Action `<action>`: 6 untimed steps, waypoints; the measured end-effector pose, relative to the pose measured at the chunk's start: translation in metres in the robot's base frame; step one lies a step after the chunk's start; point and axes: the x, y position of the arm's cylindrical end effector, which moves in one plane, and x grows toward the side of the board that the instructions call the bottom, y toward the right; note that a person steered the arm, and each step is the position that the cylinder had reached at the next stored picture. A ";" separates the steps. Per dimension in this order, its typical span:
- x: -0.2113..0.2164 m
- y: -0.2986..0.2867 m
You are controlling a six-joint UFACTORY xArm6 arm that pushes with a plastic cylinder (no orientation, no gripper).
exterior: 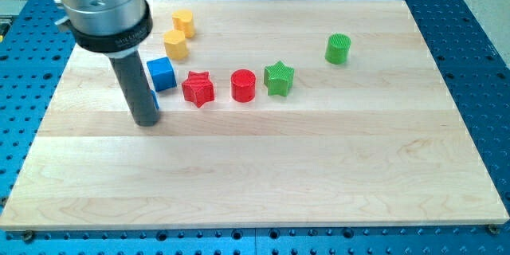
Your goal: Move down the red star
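Getting round: my tip [147, 121] has to reach the far side of the red star [198, 88] — the side toward the view's top — before any push begins.
Line of push: straight toward the view's bottom, through the star's middle; an off-centre contact would likely spin it or send it sideways.
Approach path: I judge the gap above the star narrow, with the blue cube [162, 73] just beside it on the view's left and the red cylinder [243, 85] near on the view's right — so the tip should come in from the view's top, between them, without nudging either.
Star position: left of the board's middle, in a loose row with the red cylinder and the green star [279, 78]; the wooden board [319, 167] below it lies open.
Tip relative to star: to the view's left and a little lower, apart from it, not touching.
Tip state: a bare rod with nothing to open or close; it holds nothing. A sliver of blue shows at its right edge — whether that is another block I cannot tell.
Others: two yellow blocks [176, 44] above the cube, a green cylinder [339, 49] well apart.
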 end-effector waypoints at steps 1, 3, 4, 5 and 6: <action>-0.037 0.018; -0.064 0.053; -0.042 0.058; -0.037 0.058; -0.041 0.060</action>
